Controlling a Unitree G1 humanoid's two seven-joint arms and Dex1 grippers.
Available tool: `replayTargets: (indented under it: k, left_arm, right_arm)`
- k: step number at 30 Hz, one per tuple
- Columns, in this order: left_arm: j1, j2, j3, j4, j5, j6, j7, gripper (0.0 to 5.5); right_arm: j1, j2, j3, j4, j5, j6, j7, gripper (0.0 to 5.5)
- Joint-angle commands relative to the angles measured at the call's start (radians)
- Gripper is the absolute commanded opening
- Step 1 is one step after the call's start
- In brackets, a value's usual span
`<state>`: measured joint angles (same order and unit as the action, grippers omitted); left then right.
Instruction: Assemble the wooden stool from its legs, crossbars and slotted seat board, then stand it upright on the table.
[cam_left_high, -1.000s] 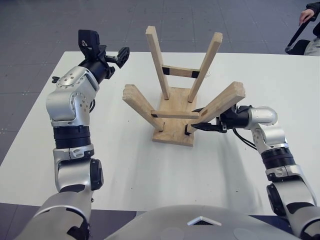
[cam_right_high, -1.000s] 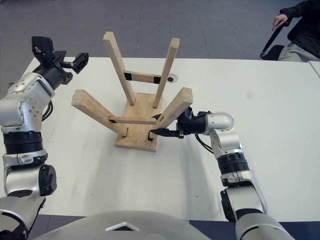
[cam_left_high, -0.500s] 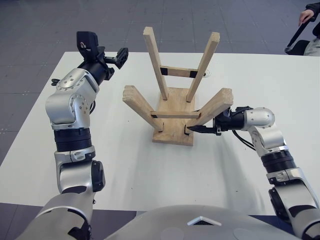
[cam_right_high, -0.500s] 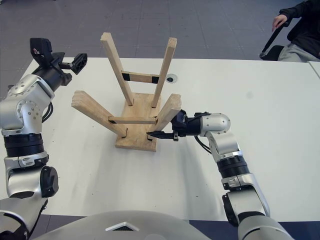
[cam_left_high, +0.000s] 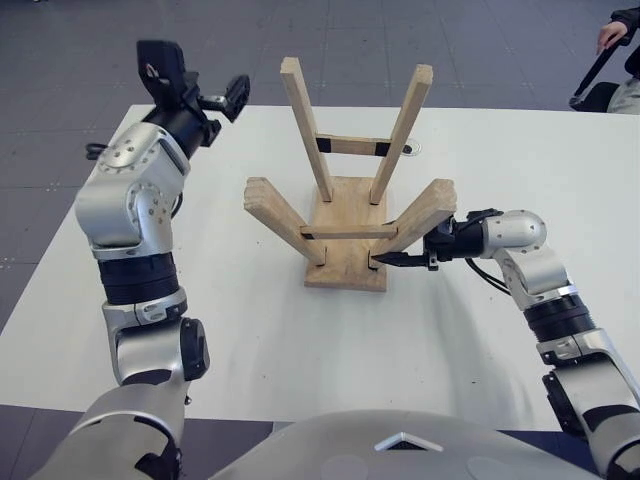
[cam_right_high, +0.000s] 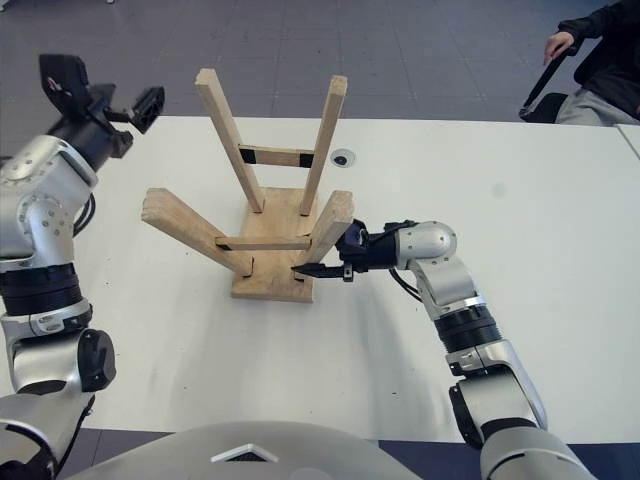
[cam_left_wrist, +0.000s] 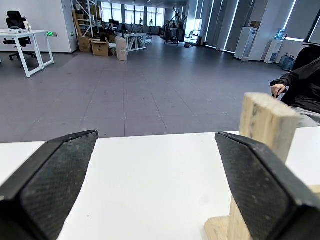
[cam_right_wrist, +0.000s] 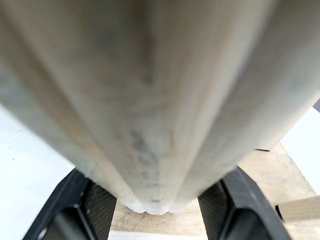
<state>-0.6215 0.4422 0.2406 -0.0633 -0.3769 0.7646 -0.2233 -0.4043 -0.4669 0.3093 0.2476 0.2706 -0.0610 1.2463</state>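
The stool (cam_left_high: 306, 130) lies upside down on the counter (cam_left_high: 250, 330), its seat board (cam_left_high: 345, 272) flat and the four legs pointing up. The two far legs stand nearly straight, but the near left leg (cam_left_high: 280, 215) and the near right leg (cam_left_high: 425, 212) lean outward, joined by a crossbar (cam_left_high: 350, 231). The right gripper (cam_left_high: 392, 259) has its fingers closed around the low end of the near right leg, just beside the board. The left gripper (cam_left_high: 200, 82) is raised over the far left corner, fingers wide apart and holding nothing. The main risk, I think, is that this leg is not fully seated in its slot. If the right arm pushes it sideways instead of along the slot, the end can jam, or the crossbar can come out of the opposite leg. As nothing steadies the board, a strong push may also slide or tip the whole stool.
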Motion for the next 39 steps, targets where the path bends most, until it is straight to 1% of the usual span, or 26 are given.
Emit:
replayTargets:
  k: [1, 3, 5, 8, 9, 11, 12, 13, 14, 16, 18, 20, 22, 24, 25, 28, 29, 31, 33, 34, 35, 37, 39]
  left_arm:
    - [-0.165, 0.028, 0.026, -0.156, -0.030, 0.100, 0.055, 4.35]
    - [-0.266, -0.011, 0.040, -0.249, -0.081, 0.199, 0.105, 4.35]
    - [-0.361, -0.092, 0.046, -0.346, -0.162, 0.340, 0.163, 4.35]
    - [-0.417, -0.189, 0.039, -0.447, -0.266, 0.532, 0.199, 4.35]
    - [-0.417, -0.287, 0.084, -0.506, -0.277, 0.652, 0.234, 4.35]
    - [-0.323, -0.405, 0.038, -0.631, -0.315, 0.773, 0.259, 4.35]
    - [-0.247, -0.452, -0.012, -0.695, -0.319, 0.816, 0.276, 4.15]
    - [-0.137, -0.485, -0.092, -0.744, -0.314, 0.833, 0.302, 3.97]
    - [-0.056, -0.467, -0.141, -0.766, -0.300, 0.844, 0.313, 3.79]
    - [0.027, -0.319, -0.164, -0.735, -0.286, 0.843, 0.254, 3.49]
    - [0.062, -0.210, -0.248, -0.740, -0.257, 0.805, 0.231, 3.06]
    - [0.078, -0.165, -0.322, -0.737, -0.200, 0.736, 0.249, 3.06]
    - [0.078, -0.148, -0.344, -0.719, -0.150, 0.673, 0.257, 3.06]
    - [0.076, -0.167, -0.347, -0.709, -0.125, 0.625, 0.256, 3.06]
    - [0.068, -0.198, -0.334, -0.704, -0.114, 0.589, 0.262, 3.06]
    - [0.001, -0.312, -0.247, -0.671, -0.060, 0.427, 0.322, 3.06]
    - [-0.006, -0.308, -0.246, -0.662, -0.050, 0.423, 0.320, 3.06]
    - [0.076, -0.241, -0.332, -0.633, -0.044, 0.464, 0.272, 3.06]
    - [0.187, -0.099, -0.517, -0.606, -0.059, 0.508, 0.169, 3.06]
    - [0.232, -0.017, -0.629, -0.594, -0.061, 0.516, 0.113, 3.06]
    - [0.263, 0.038, -0.705, -0.589, -0.058, 0.517, 0.075, 3.06]
    - [0.301, 0.068, -0.747, -0.578, -0.052, 0.503, 0.040, 3.06]
    - [0.303, 0.063, -0.725, -0.566, -0.041, 0.480, 0.031, 3.06]
  right_arm:
    - [0.058, -0.043, 0.071, 0.103, -0.164, 0.092, -0.081, 2.04]
    - [0.055, -0.031, 0.076, 0.136, -0.166, 0.100, -0.114, 2.04]
    - [0.044, -0.019, 0.080, 0.180, -0.166, 0.092, -0.140, 2.04]
    - [0.031, -0.010, 0.088, 0.219, -0.163, 0.078, -0.159, 2.04]
    - [0.019, -0.003, 0.095, 0.231, -0.164, 0.074, -0.159, 2.04]
    - [0.012, -0.003, 0.092, 0.242, -0.158, 0.065, -0.167, 2.04]
    - [0.007, -0.001, 0.092, 0.250, -0.157, 0.060, -0.168, 2.04]
    - [0.004, -0.001, 0.093, 0.256, -0.157, 0.056, -0.169, 2.04]
    - [0.000, -0.001, 0.094, 0.260, -0.156, 0.053, -0.169, 2.04]
    - [-0.008, -0.001, 0.096, 0.266, -0.154, 0.048, -0.168, 2.04]
    - [-0.010, -0.001, 0.097, 0.271, -0.153, 0.043, -0.169, 2.04]
    - [-0.008, 0.001, 0.099, 0.271, -0.152, 0.040, -0.170, 2.04]
    - [-0.007, 0.002, 0.099, 0.270, -0.150, 0.040, -0.172, 2.04]
    - [-0.009, 0.003, 0.099, 0.270, -0.149, 0.040, -0.175, 2.04]
    - [-0.008, 0.002, 0.099, 0.270, -0.149, 0.040, -0.176, 2.04]
    - [-0.009, 0.002, 0.099, 0.273, -0.149, 0.038, -0.178, 2.04]
    - [-0.009, 0.002, 0.099, 0.273, -0.149, 0.037, -0.178, 2.04]
    - [-0.008, 0.003, 0.099, 0.270, -0.147, 0.037, -0.180, 2.04]
    - [-0.006, 0.003, 0.099, 0.266, -0.146, 0.036, -0.180, 2.04]
    - [-0.006, 0.003, 0.101, 0.265, -0.145, 0.037, -0.179, 2.04]
    - [-0.007, 0.004, 0.103, 0.263, -0.145, 0.037, -0.178, 2.04]
    - [-0.010, 0.003, 0.104, 0.263, -0.144, 0.037, -0.174, 2.04]
    - [-0.009, -0.002, 0.103, 0.261, -0.142, 0.039, -0.174, 2.04]
